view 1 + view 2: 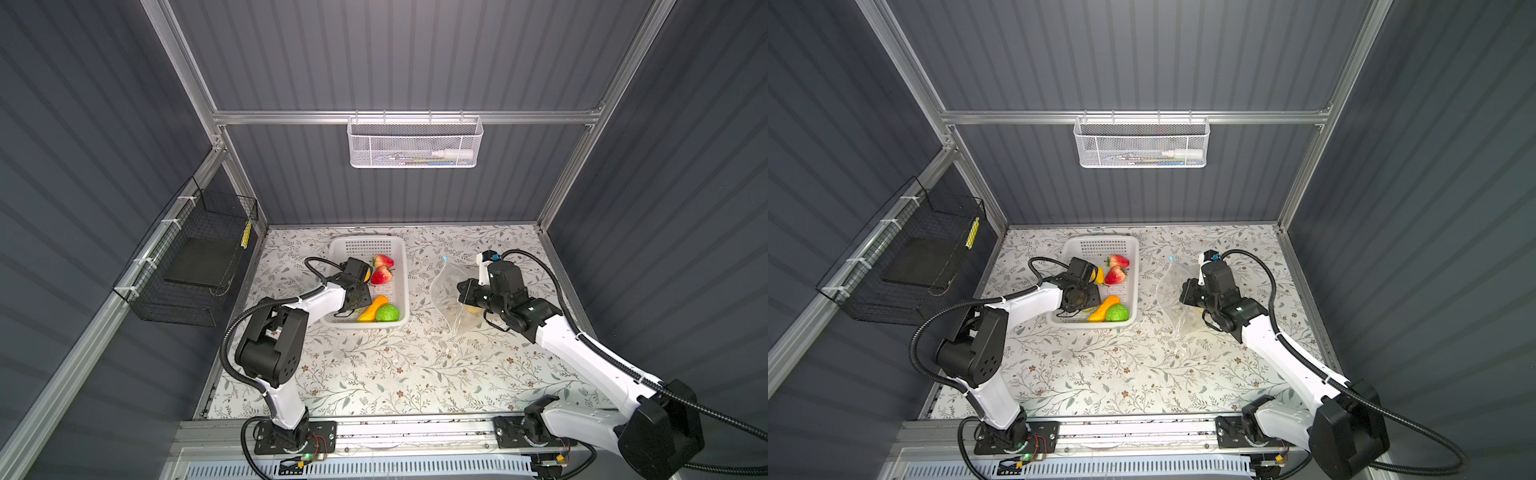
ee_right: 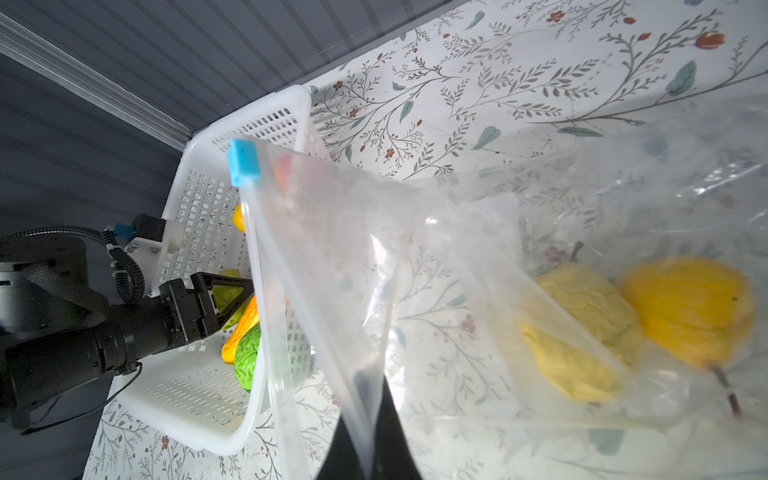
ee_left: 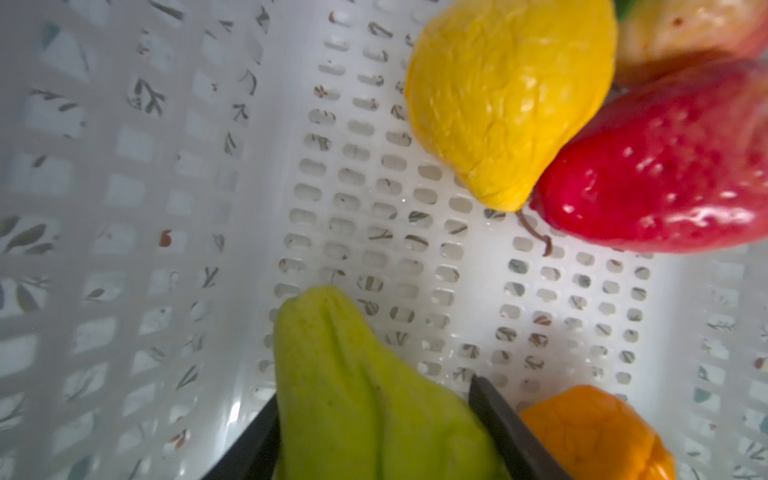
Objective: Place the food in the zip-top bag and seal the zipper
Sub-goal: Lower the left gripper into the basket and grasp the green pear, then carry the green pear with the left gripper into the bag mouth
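Crinkly clear zip-top bag (image 2: 457,257), gaping

one white perforated plastic basket (image 1: 398,249) holds two red strawberries (image 1: 381,268), one yellow lemon (image 3: 507,99), one green pear (image 3: 365,399), one orange gourd (image 1: 373,308) and one round green fruit (image 1: 387,312), while one clear zip-top bag (image 2: 457,257) holds two yellow fruits (image 2: 631,320).

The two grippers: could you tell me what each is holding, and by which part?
Right gripper: shut on the zip-top bag, pinching its upper mouth edge. Left gripper: jaws straddle the green pear; a firm hold cannot be told.

No legible text (anywhere visible).
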You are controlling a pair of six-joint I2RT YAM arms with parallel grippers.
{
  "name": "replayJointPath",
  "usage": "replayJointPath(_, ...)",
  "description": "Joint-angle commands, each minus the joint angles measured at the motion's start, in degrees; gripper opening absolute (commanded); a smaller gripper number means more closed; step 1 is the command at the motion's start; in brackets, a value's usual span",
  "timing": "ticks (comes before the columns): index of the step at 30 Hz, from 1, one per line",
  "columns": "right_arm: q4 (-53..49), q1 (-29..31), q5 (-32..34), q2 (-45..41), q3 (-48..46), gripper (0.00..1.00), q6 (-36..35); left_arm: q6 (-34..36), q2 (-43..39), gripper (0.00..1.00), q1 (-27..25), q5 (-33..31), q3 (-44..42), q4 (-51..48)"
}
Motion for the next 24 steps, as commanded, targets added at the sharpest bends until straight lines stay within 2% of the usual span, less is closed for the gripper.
replayJointPath(1,-0.1,-0.1,0.2,-1.1,-0.8,0.0,0.5,1.4,-5.0,0.6,0.1,0.6,-0.9,1.2)
replayJointPath(8,0.2,-0.1,0.5,-1.2,-0.5,0.0,0.6,1.7,-12.3,0.59,-1.8,3.8,-1.0,3.5)
replayJointPath(13,0.2,-0.2,0.9,-1.4,-0.4,0.0,0.7,-0.5,-16.8,0.59,-3.4,8.7,-1.2,8.3)
replayJointPath(19,0.9,-0.1,0.9,-1.7,-0.4,0.0,1.4,-4.0,-18.0,0.59,-6.7,18.6,-1.6,17.3)
replayJointPath(24,1.1,-0.1,0.1,-1.5,0.0,0.0,1.5,-2.9,-15.5,0.59,-11.6,28.6,0.2,25.2)
